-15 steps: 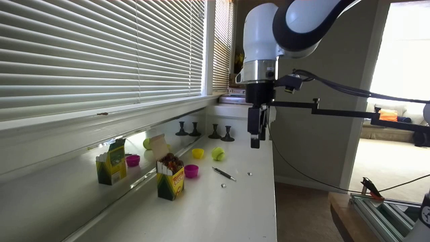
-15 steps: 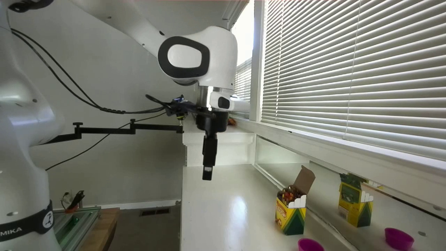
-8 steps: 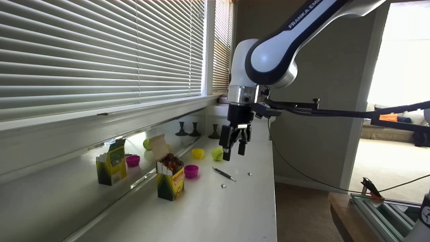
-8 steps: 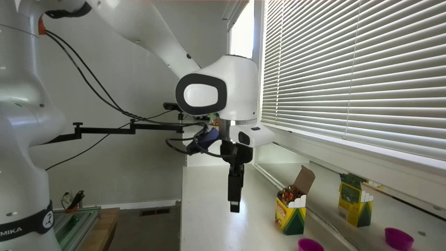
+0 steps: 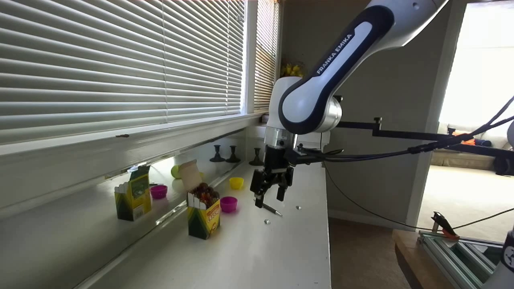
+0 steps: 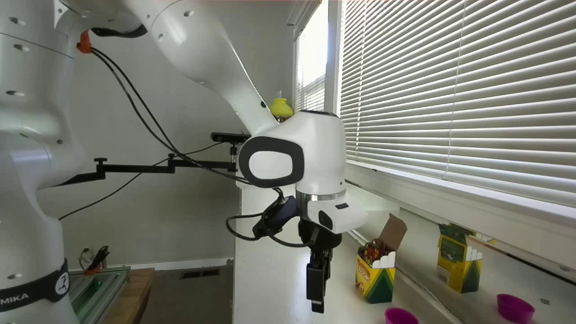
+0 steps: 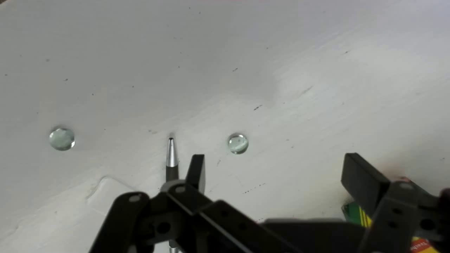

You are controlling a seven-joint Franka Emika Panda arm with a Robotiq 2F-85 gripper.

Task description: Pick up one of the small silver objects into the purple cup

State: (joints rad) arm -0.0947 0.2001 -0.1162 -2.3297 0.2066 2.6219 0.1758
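The purple cup stands upright on the worktop, just beside the crayon box; its floor is not visible, so its contents cannot be confirmed. The crayon box stands upright with its lid raised and holds crayons. The yellow cup stands farther along the worktop; its contents likewise cannot be made out. Two small silver objects lie on the worktop, outside the cups and apart from each other, with the tip of a pen between them. The tool is released: its fingers are spread, and it hangs above the worktop. Relative to the frames of one second earlier, the tool is lower and nearer the crayon box, and both fingers now show in an exterior view with a gap between them. The purple cup, the crayon box and both small silver objects are unmoved. The tennis ball, earlier in plain sight, is now covered by the tool; its reflection shows in the reflective panel behind the worktop. In the wrist view the tool covers much of the pen and most of the crayon box. In an exterior view the lower picture edge cuts off the purple cup.
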